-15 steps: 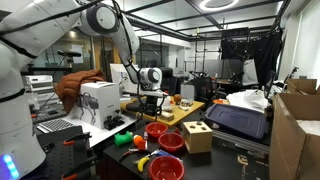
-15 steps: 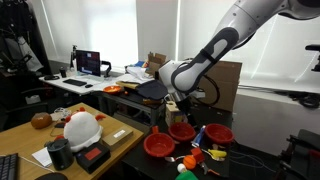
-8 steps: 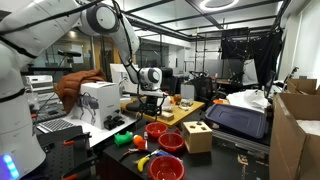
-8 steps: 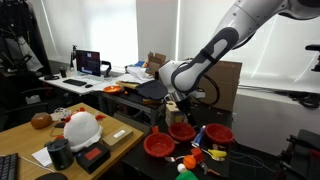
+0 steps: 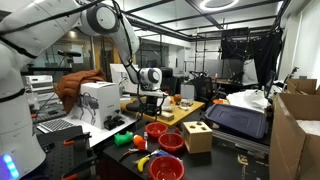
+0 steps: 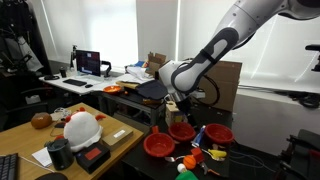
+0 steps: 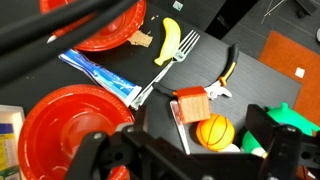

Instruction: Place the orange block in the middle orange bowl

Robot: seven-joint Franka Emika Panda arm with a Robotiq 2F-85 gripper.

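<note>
The orange block (image 7: pixel 192 104) lies on the dark mat in the wrist view, touching an orange ball (image 7: pixel 214 131). Two red-orange bowls show there, one at the lower left (image 7: pixel 55 125) and one at the top (image 7: pixel 100 30). Three bowls stand in a row in both exterior views; the middle one (image 5: pixel 171 141) (image 6: pixel 182 130) looks empty. My gripper (image 7: pixel 190 160) is open and empty and hovers above the block. It hangs over the bowls in both exterior views (image 5: pixel 152 103) (image 6: pixel 172 108). I can make out the block in the exterior views.
A toy banana (image 7: pixel 170 40), a fork (image 7: pixel 165 72), a blue tube (image 7: pixel 95 72) and a green toy (image 7: pixel 285 115) lie around the block. A wooden box (image 5: pixel 197 136) stands beside the bowls. Desks with clutter surround the table.
</note>
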